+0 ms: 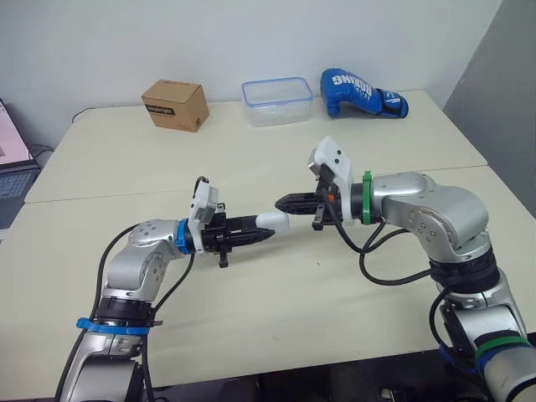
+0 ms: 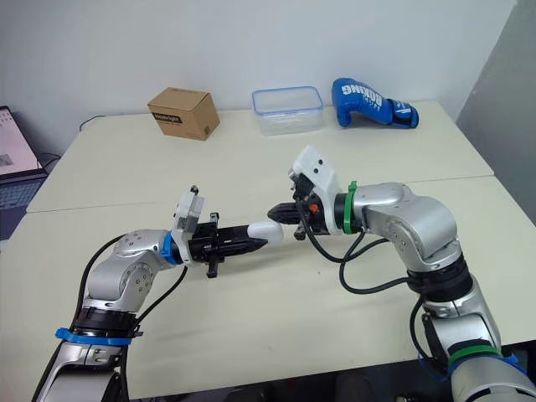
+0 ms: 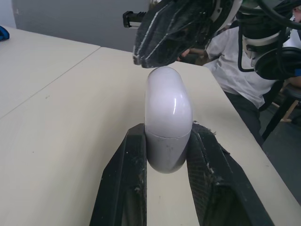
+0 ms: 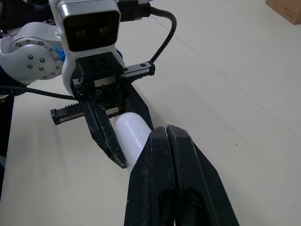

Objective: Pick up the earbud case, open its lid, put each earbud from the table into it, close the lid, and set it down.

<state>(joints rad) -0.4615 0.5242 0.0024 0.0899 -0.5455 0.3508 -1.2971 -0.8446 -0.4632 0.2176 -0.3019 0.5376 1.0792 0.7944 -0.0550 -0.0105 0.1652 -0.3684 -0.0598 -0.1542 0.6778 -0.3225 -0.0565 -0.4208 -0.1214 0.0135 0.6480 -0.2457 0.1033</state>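
Earbud case (image 1: 272, 221) held level — free end toward right gripper (image 1: 281, 202).

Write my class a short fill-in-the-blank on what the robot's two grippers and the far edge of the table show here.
The left gripper clamps the earbud case, whose lid is ___.
The right gripper, pointing at that lid, has its jaws ___.
The boxing glove by the wall is ___.
Missing words: closed; shut; blue.
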